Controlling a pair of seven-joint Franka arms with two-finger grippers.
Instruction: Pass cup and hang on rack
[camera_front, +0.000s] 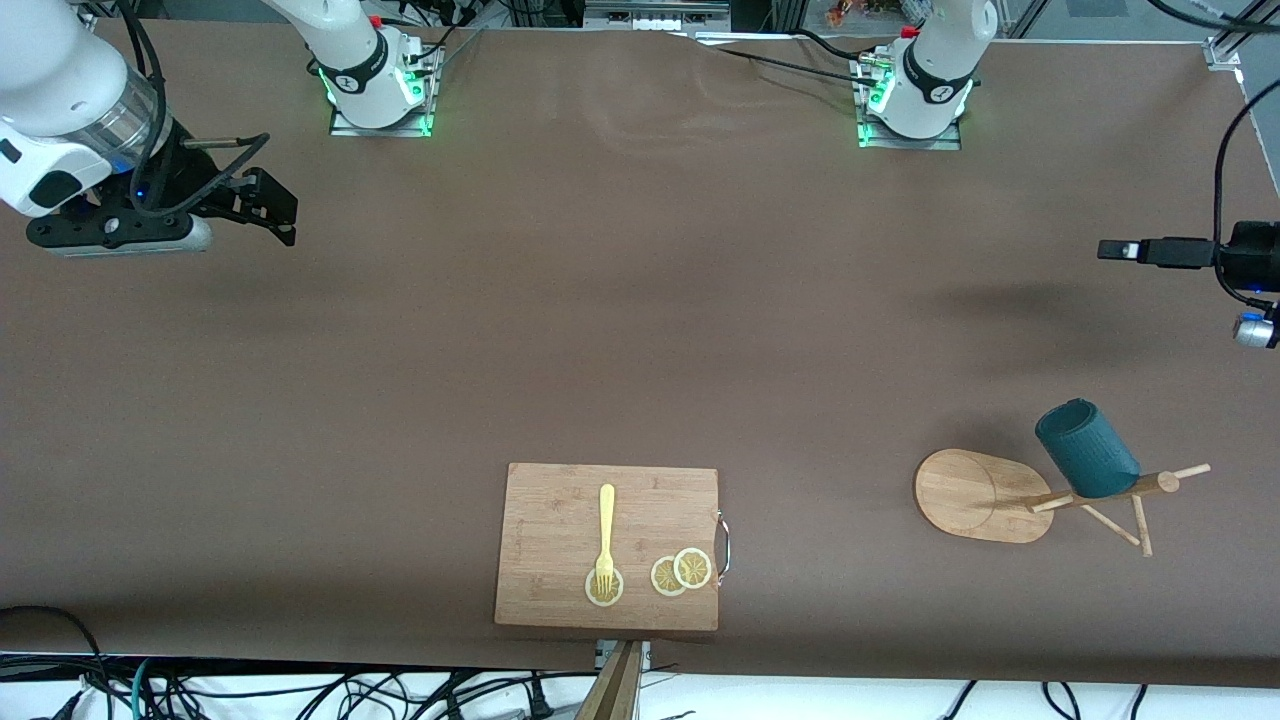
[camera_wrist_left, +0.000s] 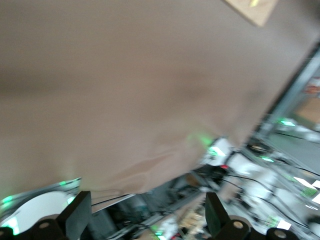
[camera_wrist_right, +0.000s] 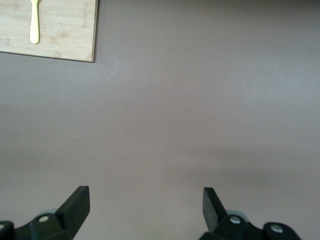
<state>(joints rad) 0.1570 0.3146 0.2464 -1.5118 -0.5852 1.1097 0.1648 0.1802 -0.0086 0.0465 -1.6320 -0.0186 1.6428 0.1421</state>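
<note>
Cup (camera_front: 1088, 450) on rack (camera_front: 985, 496) peg

Brown cloth-covered table (camera_front: 620, 300) fills the view, lit evenly with soft shadows; white floor strip with tangled black cables (camera_front: 300, 695) runs along its camera-side edge, and metal framing (camera_front: 660, 15) sits above its top edge

A robotics lab: two arm bases (camera_front: 378, 90) bolted to a cloth-covered table (camera_front: 600, 300), loose cables (camera_front: 300, 690) along its edge.
</note>
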